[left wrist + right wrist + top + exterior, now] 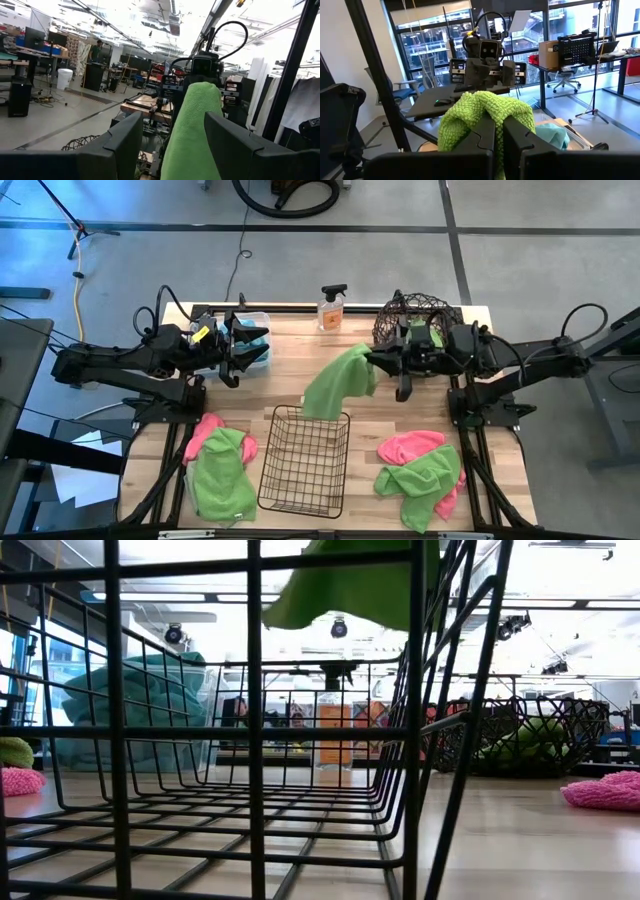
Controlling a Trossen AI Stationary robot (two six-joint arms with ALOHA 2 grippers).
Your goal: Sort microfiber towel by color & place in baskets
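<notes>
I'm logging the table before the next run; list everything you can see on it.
Green towel: one, lime, hanging from the right pincer above the table's middle.
Green towels on table: two, left front, right front.
Pink towels: two, left front, right front.
Clear bin: one, back left, teal towel inside.
Round wire basket: one, dark, back right.
Black grid basket: one, front centre.
Spray bottle: one, orange, back centre.
Left pincer: open, over the clear bin.
Right pincer: shut on the green towel.
</notes>
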